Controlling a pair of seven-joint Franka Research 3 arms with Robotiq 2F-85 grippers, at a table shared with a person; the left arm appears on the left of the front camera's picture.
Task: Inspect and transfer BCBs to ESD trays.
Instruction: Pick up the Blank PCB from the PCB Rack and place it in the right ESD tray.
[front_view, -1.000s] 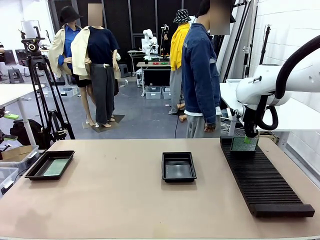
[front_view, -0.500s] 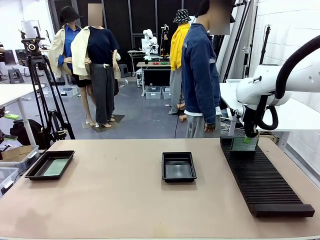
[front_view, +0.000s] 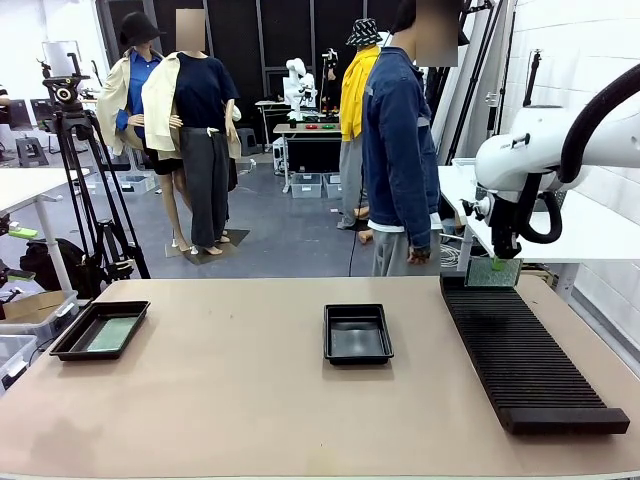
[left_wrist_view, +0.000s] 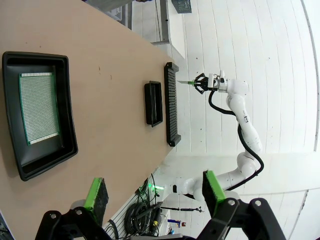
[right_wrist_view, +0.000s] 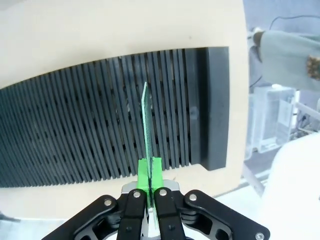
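I saw right claw (right_wrist_view: 149, 172) clenched on BCB (right_wrist_view: 146, 120) edge, rack (right_wrist_view: 75, 125) just below; fast swing might slip it. Left claw (left_wrist_view: 155, 192) released.

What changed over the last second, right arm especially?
The right gripper, fingers shut on a BCB, rose and lifted the board up out of the slotted rack; it now hangs on edge above the rack's far end. Unchanged: the other BCB lies in the left ESD tray, the middle ESD tray is empty, and the left gripper is open.
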